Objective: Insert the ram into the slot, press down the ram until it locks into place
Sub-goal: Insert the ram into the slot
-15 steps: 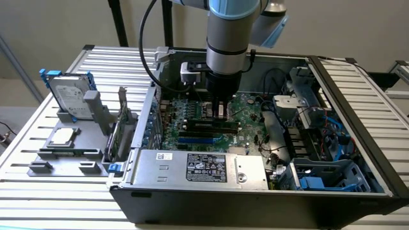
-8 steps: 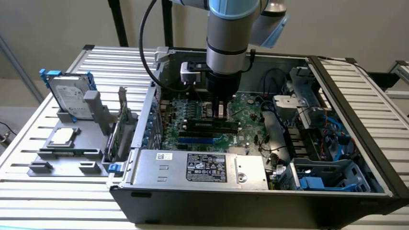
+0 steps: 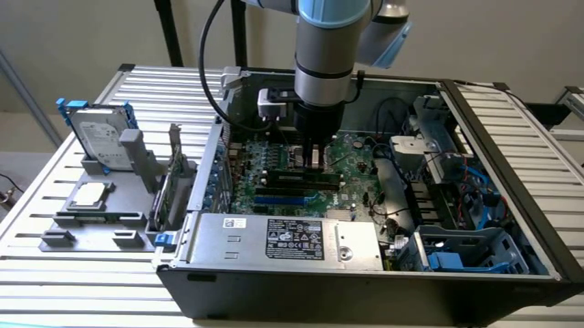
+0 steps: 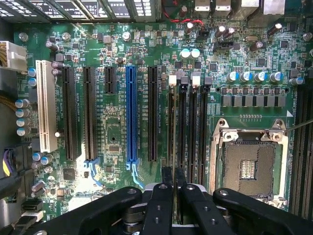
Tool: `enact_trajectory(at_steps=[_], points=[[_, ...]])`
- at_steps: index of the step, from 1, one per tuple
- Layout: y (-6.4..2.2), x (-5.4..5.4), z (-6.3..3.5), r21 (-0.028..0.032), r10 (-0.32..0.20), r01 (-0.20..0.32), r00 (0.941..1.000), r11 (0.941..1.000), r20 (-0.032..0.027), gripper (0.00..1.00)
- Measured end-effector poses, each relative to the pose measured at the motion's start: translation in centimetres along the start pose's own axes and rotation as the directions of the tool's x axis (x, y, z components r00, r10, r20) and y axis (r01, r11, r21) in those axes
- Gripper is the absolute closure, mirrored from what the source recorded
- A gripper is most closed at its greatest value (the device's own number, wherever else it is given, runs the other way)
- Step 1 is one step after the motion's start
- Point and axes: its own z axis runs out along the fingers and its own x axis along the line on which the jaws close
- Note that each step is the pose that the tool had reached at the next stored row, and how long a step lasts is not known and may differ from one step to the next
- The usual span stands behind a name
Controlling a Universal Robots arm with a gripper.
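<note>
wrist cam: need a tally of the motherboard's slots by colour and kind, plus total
White card slot: 1
Blue card slot: 1
Black card slots: 4 (3 long, 1 short)
Black memory slots: 4 left of the CPU socket, more at the right edge
Total: more than 10

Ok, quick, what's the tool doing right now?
The tool is closed on the ram.
</note>
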Motion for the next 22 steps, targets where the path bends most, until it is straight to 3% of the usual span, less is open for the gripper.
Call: enact_trajectory(at_steps=[11,22], points=[[-0.1,-0.04,0.1,-0.0001,-0.004,0.004,1.0,1.0,-0.0014,0.87],[-0.12,-0.04,0.11,0.0,-0.009,0.009,0.9999,1.0,-0.0077,0.87]])
